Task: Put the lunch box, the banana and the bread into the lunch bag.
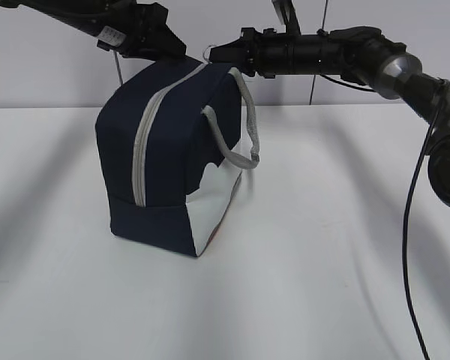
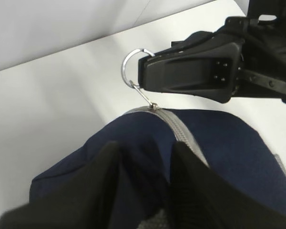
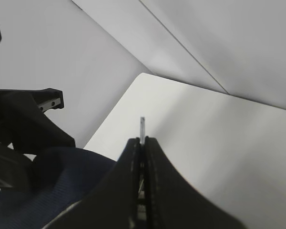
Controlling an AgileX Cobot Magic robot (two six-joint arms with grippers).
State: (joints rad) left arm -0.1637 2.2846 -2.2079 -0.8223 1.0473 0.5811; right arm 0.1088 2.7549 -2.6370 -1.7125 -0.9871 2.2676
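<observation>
White tabletop fills most of the exterior view, bare apart from the bag, with a pale wall behind it and a thin seam line running down that wall at about one o'clock.

Next in size is the lunch bag, navy fabric with a white side panel, standing upright at about ten o'clock from the table's middle. Its grey zipper looks closed along the whole visible run, from the top edge down the front face.

Both black arms come in over the bag's top. The right gripper reaches across from three o'clock; its jaws are pressed tight on the metal ring pull, which stands clear of the slider at the bag's top edge. The left gripper straddles the top of the bag at the zipper line, fingers part open with fabric between them (whether they actually pinch it I cannot tell).

As for progress, I judge this the final stage: the bag seems steadied and the pull is gripped, and the zipper is drawn shut. The lunch box, banana and bread appear in none of the views, so whether they are inside or off-camera is unknown.
</observation>
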